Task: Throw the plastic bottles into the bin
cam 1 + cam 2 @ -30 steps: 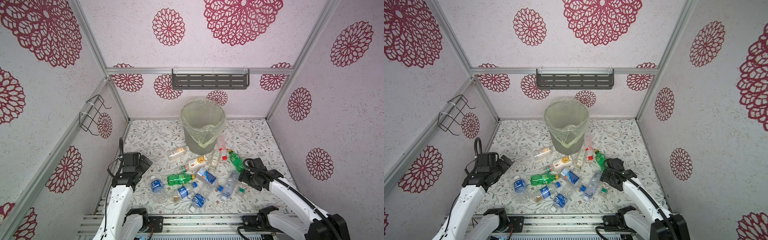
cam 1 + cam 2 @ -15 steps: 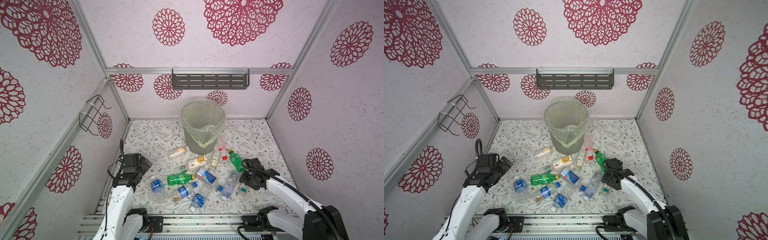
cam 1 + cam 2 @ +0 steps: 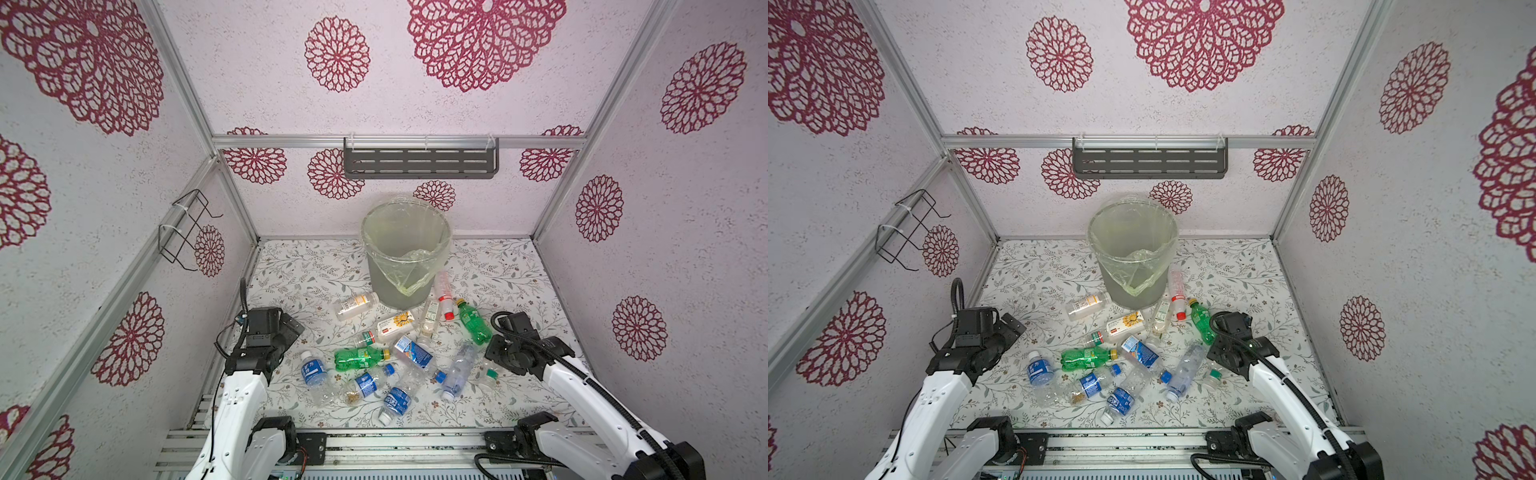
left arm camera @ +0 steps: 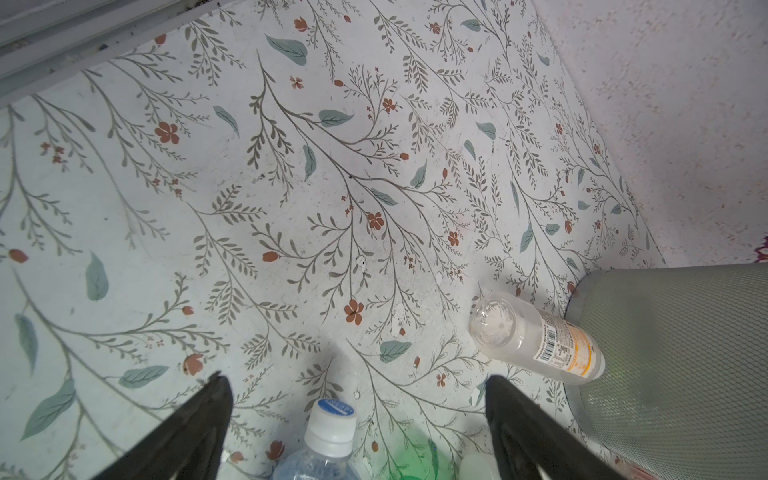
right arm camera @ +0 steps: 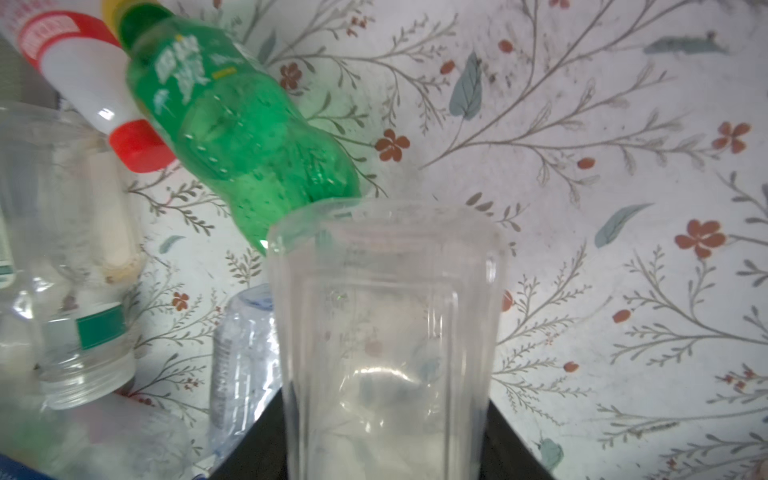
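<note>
Barely started, by the look of it. Nearest the front edge of the counter point(image 3: 478, 409): right jaws clamped on a clear bottle point(image 5: 386, 299), one jaw against each side in the right wrist view. Its far end is by the base of a green bottle point(image 5: 232, 137), and I can't tell if it's off the counter yet. Also near, by the left edge: left jaws spread wide, holding nothing, hovering over a white-capped bottle point(image 4: 330, 419). Mid-counter: the rest of the plastic bottles point(image 3: 411, 353), a dozen or so, lying loose in a pile. Blue labels are toward the front; white and yellow labels plus a red-capped one point(image 3: 444, 291) are closer to the bin point(image 3: 1121, 286). That stands upright toward the middle of the back edge, liner in place, and I see no bottle inside. My read: nothing binned, first pick gripped, whole pile left.
</note>
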### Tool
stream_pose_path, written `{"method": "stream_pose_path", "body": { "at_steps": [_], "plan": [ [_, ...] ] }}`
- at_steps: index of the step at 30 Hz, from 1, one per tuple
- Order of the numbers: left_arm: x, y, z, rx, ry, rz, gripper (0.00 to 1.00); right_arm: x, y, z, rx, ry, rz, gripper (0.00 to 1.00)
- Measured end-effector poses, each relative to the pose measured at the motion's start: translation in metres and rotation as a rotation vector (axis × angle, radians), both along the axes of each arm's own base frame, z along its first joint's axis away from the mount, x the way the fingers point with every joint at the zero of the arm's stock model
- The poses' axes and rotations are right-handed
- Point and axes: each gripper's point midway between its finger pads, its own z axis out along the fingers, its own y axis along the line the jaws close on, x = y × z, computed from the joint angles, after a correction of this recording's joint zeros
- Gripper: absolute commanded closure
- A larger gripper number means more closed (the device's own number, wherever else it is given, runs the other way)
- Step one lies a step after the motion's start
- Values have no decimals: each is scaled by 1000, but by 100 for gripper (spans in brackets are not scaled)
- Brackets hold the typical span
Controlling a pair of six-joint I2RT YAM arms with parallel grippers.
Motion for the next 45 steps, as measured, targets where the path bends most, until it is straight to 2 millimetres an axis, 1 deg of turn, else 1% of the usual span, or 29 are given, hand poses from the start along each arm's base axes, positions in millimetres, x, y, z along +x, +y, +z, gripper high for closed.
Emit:
{"method": "stream_pose_path", "body": {
  "at_steps": [3,16,18,21,23,26,34,41,45],
  "plan": [
    [0,0,0,-1,1,1,3,4,2,10,7,-31,9,50],
    [-2,-1,-3,-16,8,9,3,16,8,34,28,-103,40,51],
    [-2,-1,-3,-19,7,10,3,17,10,43,49,-143,44,51],
    [-2,-2,-4,-23,7,14,3,22,13,63,81,-216,48,51],
    [-4,-2,-8,-28,15,14,3,27,16,78,100,-264,49,51],
    [-6,-3,-13,-35,27,12,3,35,21,96,128,-320,56,51],
    [-5,-7,-13,-51,24,-1,3,46,32,117,185,-389,81,51],
    [-5,-9,-11,-69,9,2,3,64,45,163,250,-498,113,51],
    [-5,-9,-10,-68,8,2,3,70,49,180,271,-546,122,51]
  ]
}}
